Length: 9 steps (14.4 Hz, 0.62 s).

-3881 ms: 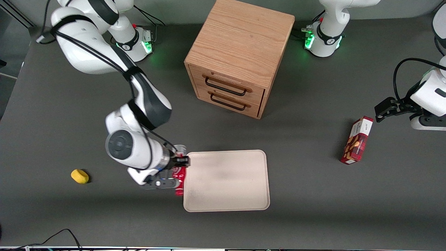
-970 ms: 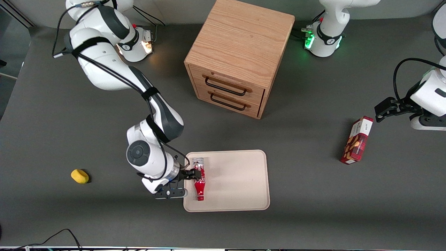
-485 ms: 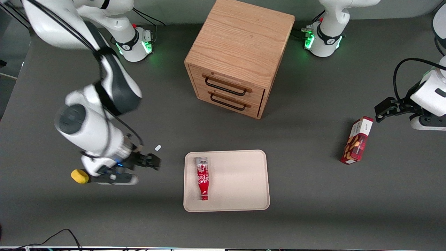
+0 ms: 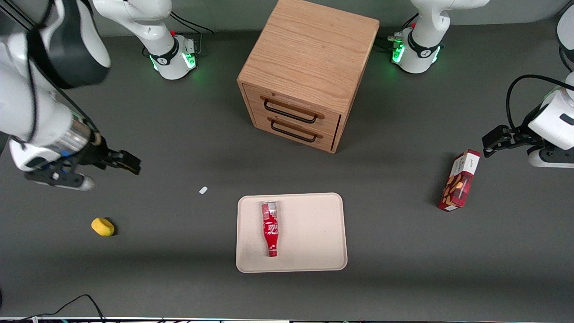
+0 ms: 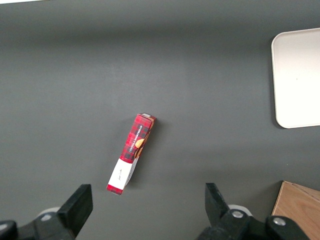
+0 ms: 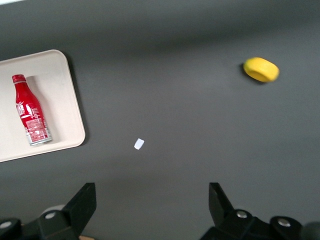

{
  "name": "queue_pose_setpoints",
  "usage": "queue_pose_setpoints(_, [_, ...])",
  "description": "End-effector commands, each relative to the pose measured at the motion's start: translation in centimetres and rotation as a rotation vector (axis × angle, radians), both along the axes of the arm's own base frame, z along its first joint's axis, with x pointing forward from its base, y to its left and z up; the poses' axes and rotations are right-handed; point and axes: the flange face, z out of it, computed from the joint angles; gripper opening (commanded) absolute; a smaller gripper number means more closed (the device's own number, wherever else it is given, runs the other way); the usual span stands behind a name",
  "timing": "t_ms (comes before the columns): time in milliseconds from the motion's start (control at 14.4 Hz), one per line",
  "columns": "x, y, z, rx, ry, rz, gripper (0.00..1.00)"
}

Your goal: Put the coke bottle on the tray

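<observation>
Lengthwise, coke bottle (image 4: 270,229) neck nears front; end effector (image 4: 128,162) aloft.

wooden drawer cabinet (image 4: 309,72) | red snack box (image 4: 459,181) toward parked arm's end | yellow object (image 4: 102,226) | white scrap (image 4: 203,190)

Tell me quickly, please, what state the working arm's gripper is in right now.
Gripper: open and holding nothing, raised above the table toward the working arm's end; the coke bottle lies on the tray.
</observation>
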Motion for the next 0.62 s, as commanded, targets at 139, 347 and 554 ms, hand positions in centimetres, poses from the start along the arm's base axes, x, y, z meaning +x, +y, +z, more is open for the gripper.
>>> queue_pose_setpoints(139, [-6.0, -3.6, 2.9, -0.018, -0.018, 0.039, 1.00])
queue_pose_setpoints(347, [-5.8, -6.0, 3.1, 0.001, -0.019, 0.077, 1.00])
queue_pose_setpoints(554, [-5.9, -6.1, 3.1, -0.001, -0.007, 0.083, 1.00])
